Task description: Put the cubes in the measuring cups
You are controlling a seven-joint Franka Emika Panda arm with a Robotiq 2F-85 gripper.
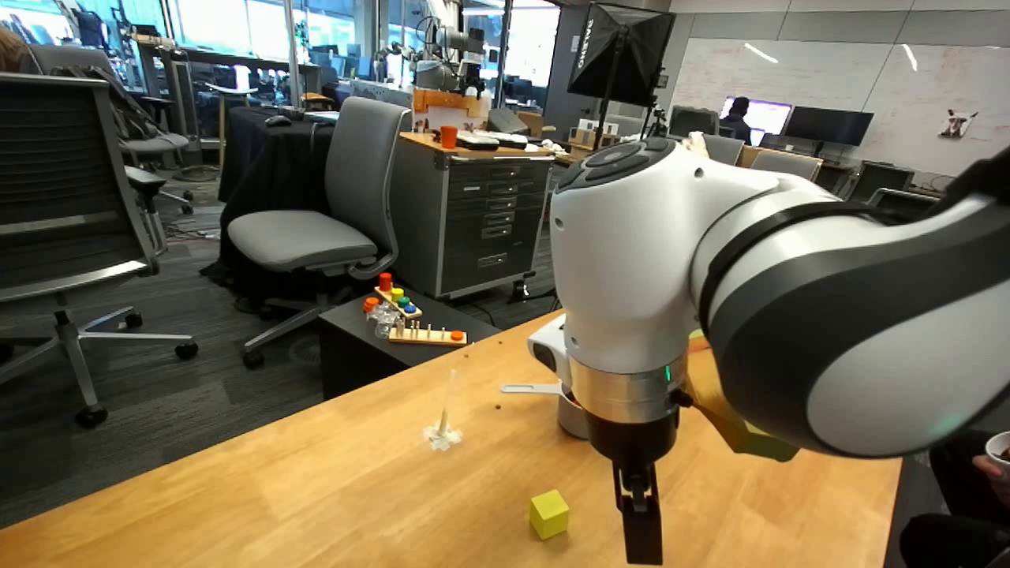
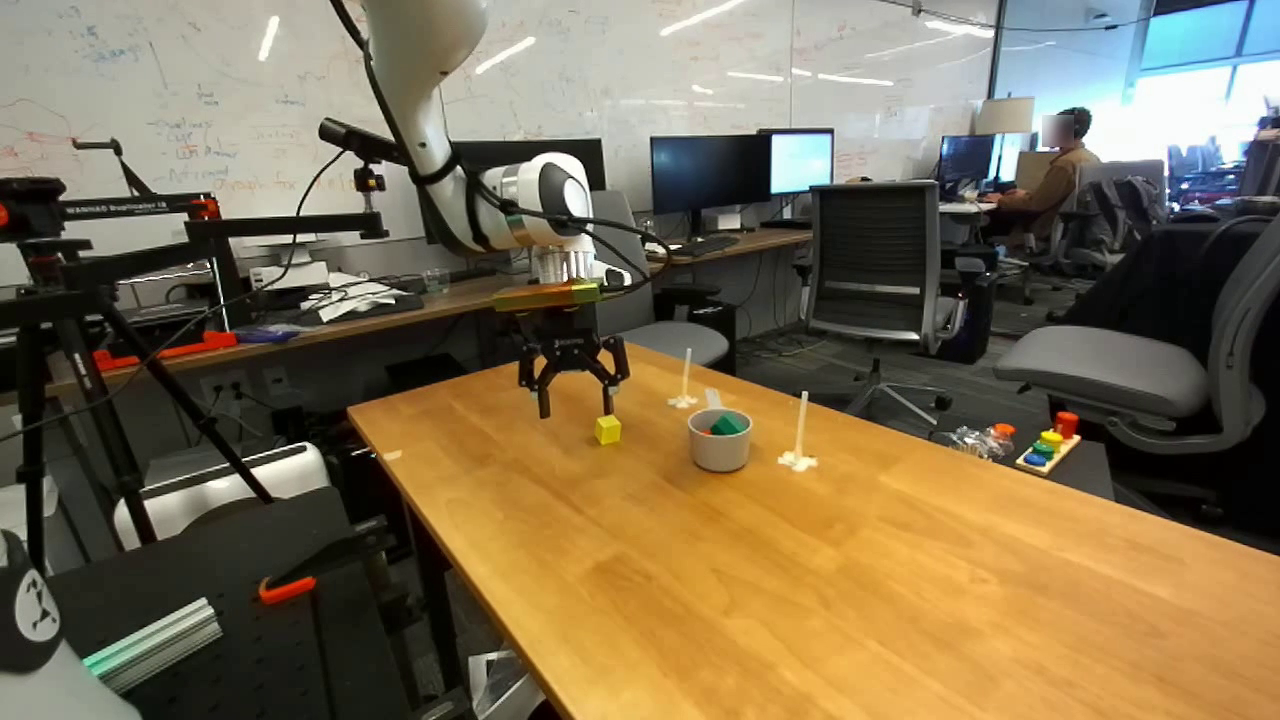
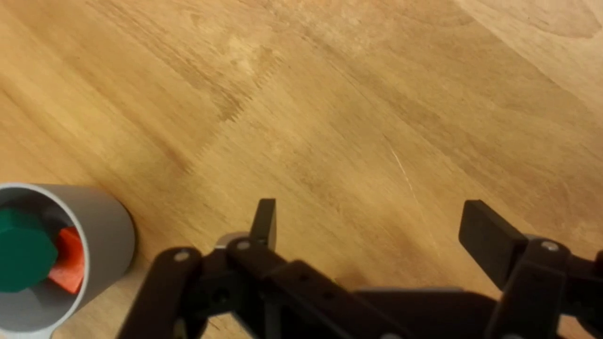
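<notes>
Nearby, the yellow cube lies outside parted jaws.

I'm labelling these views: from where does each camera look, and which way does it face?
An exterior view: raised near the table, facing the whiteboard; arm and open gripper show.
An exterior view: raised near the table, facing the drawer cabinet; the arm fills the right, gripper below.
Wrist view: on the arm, looking down at the table and grey cup; only the gripper shows.
Both exterior views share the yellow cube; all three, the grey cup.
</notes>
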